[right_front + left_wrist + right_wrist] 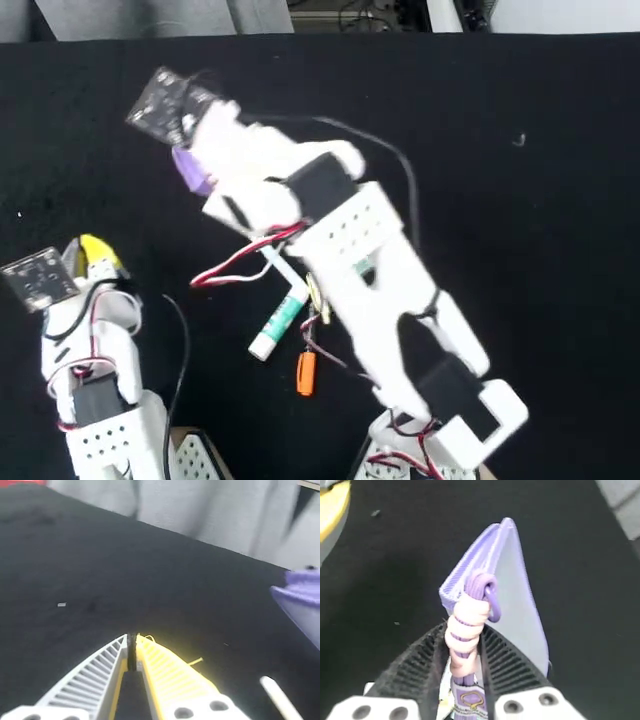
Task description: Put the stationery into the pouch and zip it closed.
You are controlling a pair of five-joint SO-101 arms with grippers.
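A black cloth (520, 200) covers the whole table, matte and a little dusty, and behind its far edge there is a pale grey wall (210, 510). To the left of the pouch (190, 170) and nearer to the arm bases stands the left claw (93, 252). Its white finger and its yellow ribbed finger are pressed together at the tips (131, 641), with nothing between them. Between this claw and the pouch the cloth is bare, and also on the far side of the pouch up to the table edge. The pouch is made of smooth purple fabric and has the shape of a flat wedge with a stitched seam along the edge (517, 595). It hangs well above the cloth. The right claw (465, 630) has black ribbed fingers that are closed narrow on the cord (467, 617) of the pouch, a thick pink and purple braid tied through a ring at the pouch corner. To the right of the pouch and nearer to the bases lies a white and green pen (278, 325), partly under the white right arm, next to loose red and white wires (235, 262). A small orange piece (306, 372) lies just beside the near end of the pen. Further right of the pouch the cloth is wide and open.
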